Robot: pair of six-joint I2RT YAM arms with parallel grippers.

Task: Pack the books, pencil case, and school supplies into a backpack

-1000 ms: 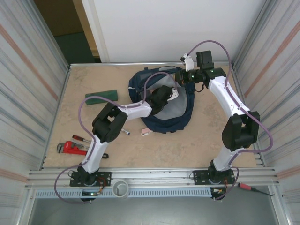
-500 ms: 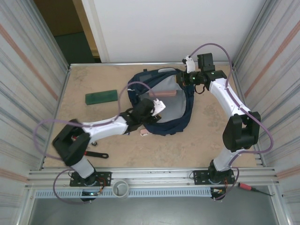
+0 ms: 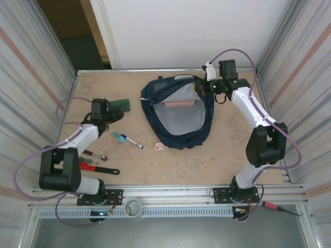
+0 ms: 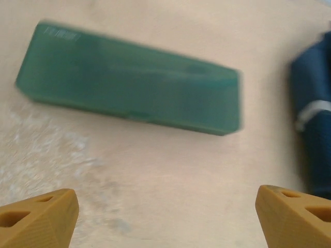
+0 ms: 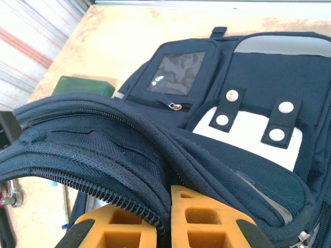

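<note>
Backpack (image 3: 182,138) is holding a book, our right gripper (image 5: 165,227) pinching its rim — our empty, wide-open left gripper (image 4: 165,219) is hovering over the green pencil case, marker (image 3: 129,140) and eraser (image 3: 159,146) waiting

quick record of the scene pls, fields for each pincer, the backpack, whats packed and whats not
left pincer: open, over bare table just short of the green pencil case, not touching it
right pincer: shut on the backpack at its rim
backpack: main compartment open
packed: pink book, lying inside
not packed: green pencil case, marker, pink eraser, all on the table
other: red wrench, black spanner, near the left arm's base
</note>
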